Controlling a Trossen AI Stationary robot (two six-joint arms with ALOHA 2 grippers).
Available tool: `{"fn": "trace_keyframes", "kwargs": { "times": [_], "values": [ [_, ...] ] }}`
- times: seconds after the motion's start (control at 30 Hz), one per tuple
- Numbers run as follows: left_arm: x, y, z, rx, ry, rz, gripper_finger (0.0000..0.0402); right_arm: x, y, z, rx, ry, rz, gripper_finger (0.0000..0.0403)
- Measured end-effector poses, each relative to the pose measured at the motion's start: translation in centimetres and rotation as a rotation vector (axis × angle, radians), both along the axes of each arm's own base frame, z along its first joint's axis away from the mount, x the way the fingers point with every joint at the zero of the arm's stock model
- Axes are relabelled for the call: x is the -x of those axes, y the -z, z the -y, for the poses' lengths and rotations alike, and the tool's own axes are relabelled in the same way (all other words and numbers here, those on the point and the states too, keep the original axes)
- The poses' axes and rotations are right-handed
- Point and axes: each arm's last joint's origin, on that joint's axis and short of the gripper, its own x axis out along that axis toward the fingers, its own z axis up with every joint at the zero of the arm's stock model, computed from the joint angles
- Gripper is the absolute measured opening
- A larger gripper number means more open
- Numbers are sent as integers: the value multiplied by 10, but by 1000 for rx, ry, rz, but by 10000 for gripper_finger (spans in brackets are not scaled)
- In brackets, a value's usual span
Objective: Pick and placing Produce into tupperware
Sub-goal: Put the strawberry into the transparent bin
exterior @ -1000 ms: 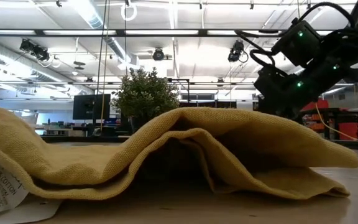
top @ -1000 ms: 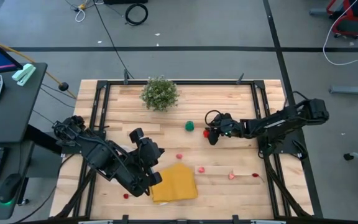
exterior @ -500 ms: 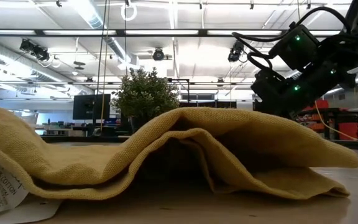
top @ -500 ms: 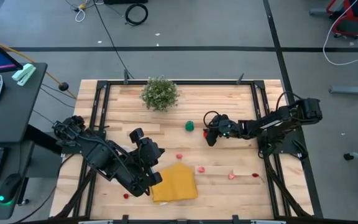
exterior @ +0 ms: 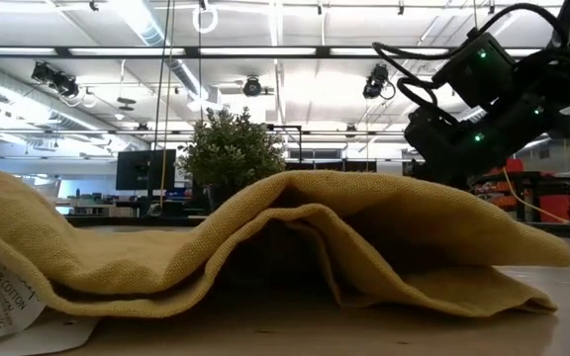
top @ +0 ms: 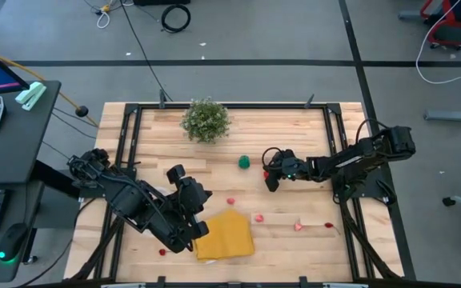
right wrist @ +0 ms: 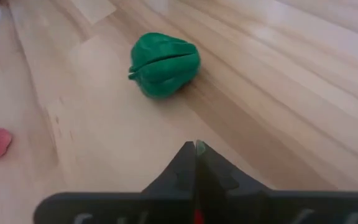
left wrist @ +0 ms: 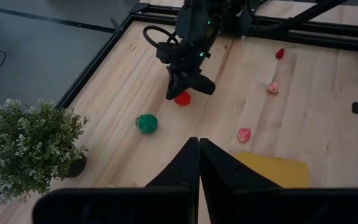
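Observation:
My right gripper (top: 270, 181) is shut, low over the table's middle right; it also shows in the left wrist view (left wrist: 188, 92). A small red toy (left wrist: 181, 98) lies on the wood right at its fingertips. A green toy pepper (right wrist: 165, 65) lies ahead of it, toward the far left (top: 245, 162). More red and pink toys (top: 258, 217) lie near the front. My left gripper (left wrist: 199, 144) is shut and empty, above the yellow cloth's left edge (top: 192, 210). The tupperware shows only as a whitish patch (top: 154, 192) under my left arm. My right gripper's shut fingertips stand right beside the small red toy (left wrist: 181, 98), which rests on the table. I cannot tell whether they touch it; the right wrist view does not show the toy ahead of the fingers.
A folded yellow cloth (top: 225, 235) lies at the front middle and fills the low view (exterior: 295, 247). A potted plant (top: 206, 120) stands at the far edge. Black frame rails (top: 338, 136) run along the table's sides. Bare wood lies between the pepper and the cloth.
My right gripper has shifted a little toward the table's front edge, staying low by the red toy. The toys and the cloth have kept their places.

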Motion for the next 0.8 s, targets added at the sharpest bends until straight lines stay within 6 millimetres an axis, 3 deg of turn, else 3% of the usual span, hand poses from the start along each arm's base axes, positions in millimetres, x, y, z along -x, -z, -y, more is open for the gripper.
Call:
{"fn": "trace_keyframes", "kwargs": {
  "times": [0.17,0.4,0.53,0.67,0.8],
  "values": [
    [0,0,0,0,0,0,22,-11,-19,-11,-2,-73,118,5],
    [0,0,0,0,0,1,13,-47,-93,-44,77,-361,484,4],
    [-1,-1,1,12,0,19,10,-76,-123,-72,128,-484,564,3],
    [-3,-4,1,-26,-32,71,14,-119,-134,-105,201,-573,591,3],
    [-4,-6,0,-90,-46,98,17,-176,-114,-133,291,-647,495,2]
  ]
}}
